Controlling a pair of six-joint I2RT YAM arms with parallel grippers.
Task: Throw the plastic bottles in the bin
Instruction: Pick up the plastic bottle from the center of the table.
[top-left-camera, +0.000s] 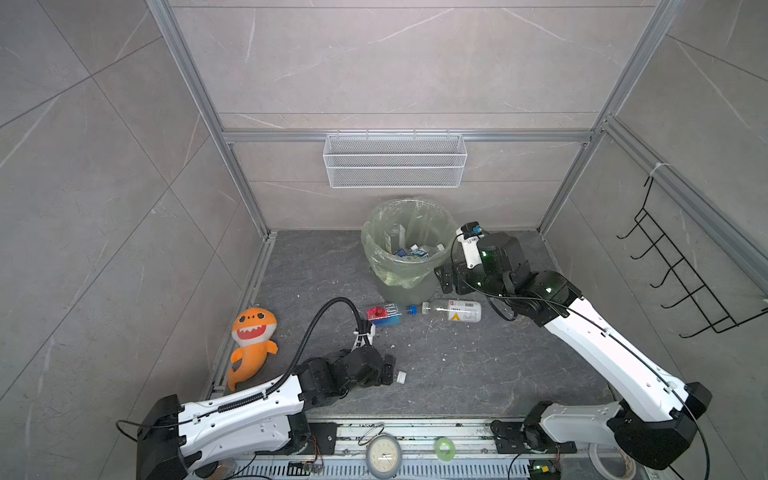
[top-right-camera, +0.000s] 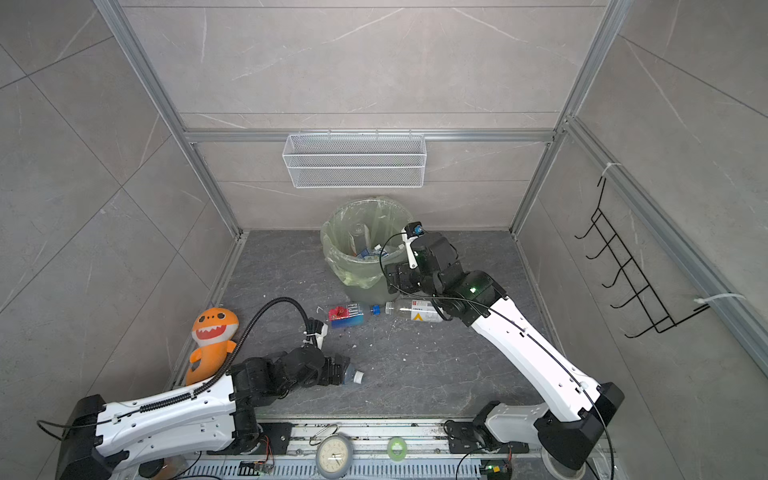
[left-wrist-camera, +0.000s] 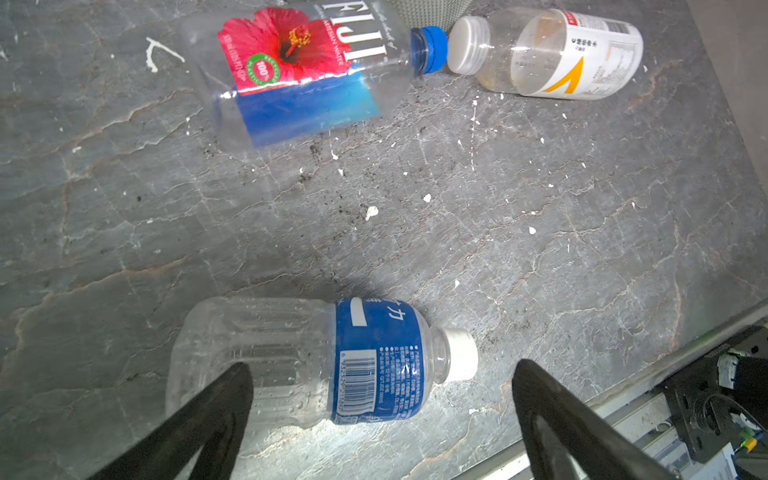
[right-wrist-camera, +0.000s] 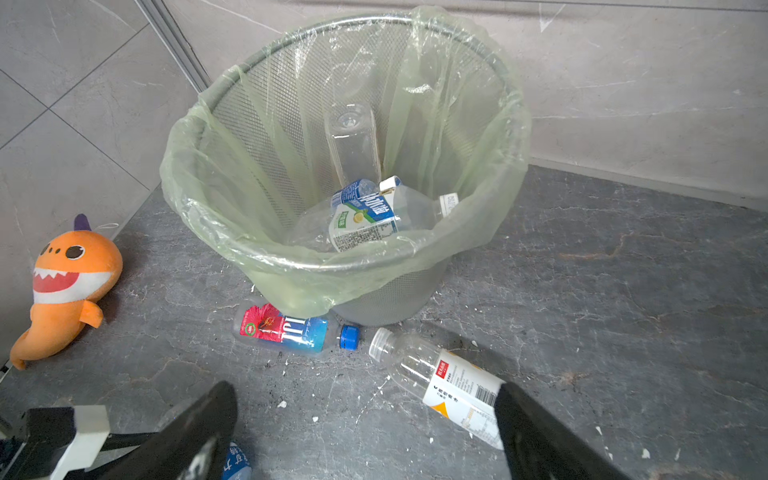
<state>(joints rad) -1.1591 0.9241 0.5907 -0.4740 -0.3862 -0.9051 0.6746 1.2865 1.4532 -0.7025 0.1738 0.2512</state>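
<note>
Top views: the round grey-green bin with its pale green bag stands near the back wall, with bottles inside.

Left wrist: the left gripper is spread wide over a clear blue-labelled bottle lying on the floor, gripping nothing.

Right wrist: the right gripper is wide open and empty. Ahead, a clear white-labelled bottle and a red-flowered Fiji bottle lie at the bin's foot.

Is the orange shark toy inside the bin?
No, the orange shark toy lies on the floor, well apart from the bin.
</note>
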